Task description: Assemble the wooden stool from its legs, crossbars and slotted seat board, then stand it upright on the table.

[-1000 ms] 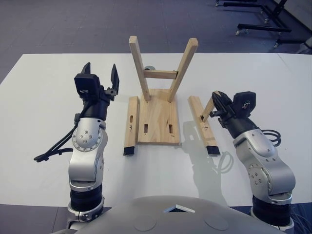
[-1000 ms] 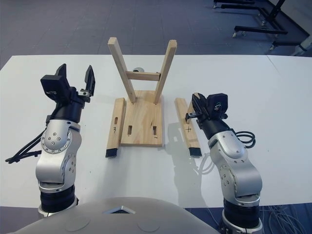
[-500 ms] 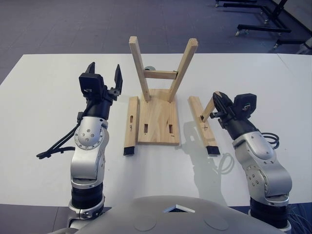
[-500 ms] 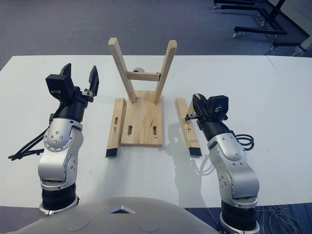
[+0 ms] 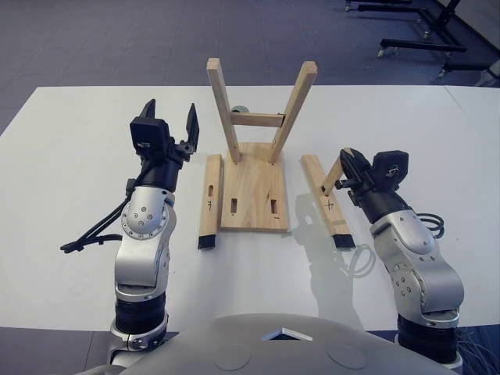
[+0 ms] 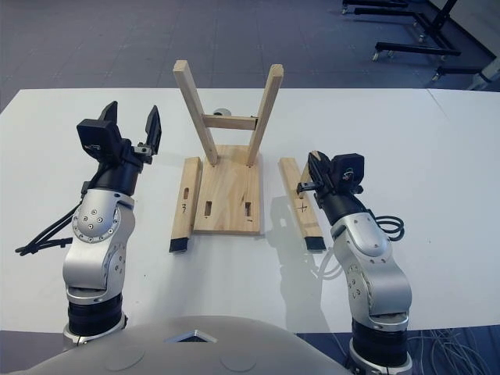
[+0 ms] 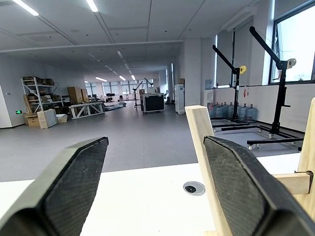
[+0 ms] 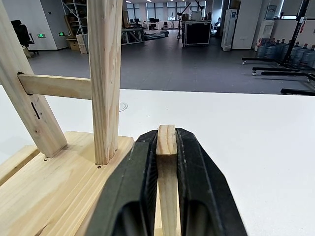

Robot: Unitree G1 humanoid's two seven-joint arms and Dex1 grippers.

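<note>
While the left end effector (image 5: 170, 111) is held spread, the right end effector (image 8: 167, 135) is clenched. A crossbar (image 5: 334, 173) is gripped in it.

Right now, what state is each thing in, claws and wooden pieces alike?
Left claw: open, empty.
Right claw: shut on loose crossbar.
Seat board: flat, two slots empty.
Leg pair: upright in board, joined.
Left leg: lying flat.
Right leg: lying flat.
Loose crossbar: tilted, lower end at right leg.
</note>
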